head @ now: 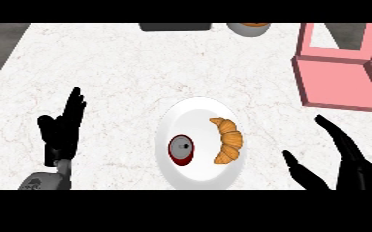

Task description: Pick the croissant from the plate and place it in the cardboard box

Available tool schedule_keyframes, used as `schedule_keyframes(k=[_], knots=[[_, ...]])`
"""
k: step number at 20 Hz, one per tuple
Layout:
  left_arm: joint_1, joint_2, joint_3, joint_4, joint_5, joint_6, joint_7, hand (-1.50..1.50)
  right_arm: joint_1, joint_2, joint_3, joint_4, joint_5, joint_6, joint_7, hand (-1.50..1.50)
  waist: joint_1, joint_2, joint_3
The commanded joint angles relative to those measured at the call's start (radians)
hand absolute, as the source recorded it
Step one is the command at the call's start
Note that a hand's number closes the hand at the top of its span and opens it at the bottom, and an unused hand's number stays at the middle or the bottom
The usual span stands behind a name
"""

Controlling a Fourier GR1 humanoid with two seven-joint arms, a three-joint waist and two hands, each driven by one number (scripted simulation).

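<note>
We find the croissant (228,140) lying on the plate (196,110), right hand (351,169) spread open beside it, left hand (64,132) resting open; a wide grab could nudge the neighbouring red can (181,149)

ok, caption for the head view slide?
Croissant on white plate, pink box upper right; left hand and right hand open, touching nothing.

White marble counter (109,69): plate (196,112), pink box (333,86), bowl (248,29).
</note>
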Motion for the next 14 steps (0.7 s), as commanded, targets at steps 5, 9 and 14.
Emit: schedule_keyframes(k=[5,9,14], knots=[[-0.020,-0.003,0.016,0.015,0.000,0.000,0.010,0.00,0.168,0.054,0.139,-0.323,0.413,0.282,0.446,-1.50,0.009,0.004,0.001],[-0.050,0.019,0.029,0.014,0.001,-0.020,0.030,0.00,0.069,0.141,0.263,-0.388,0.524,0.525,0.648,-1.50,0.027,0.007,0.003],[-0.009,-0.024,-0.007,0.004,-0.008,-0.024,0.018,0.00,-0.160,0.262,0.336,-0.378,0.544,0.851,0.877,-1.50,0.050,0.009,0.004]])
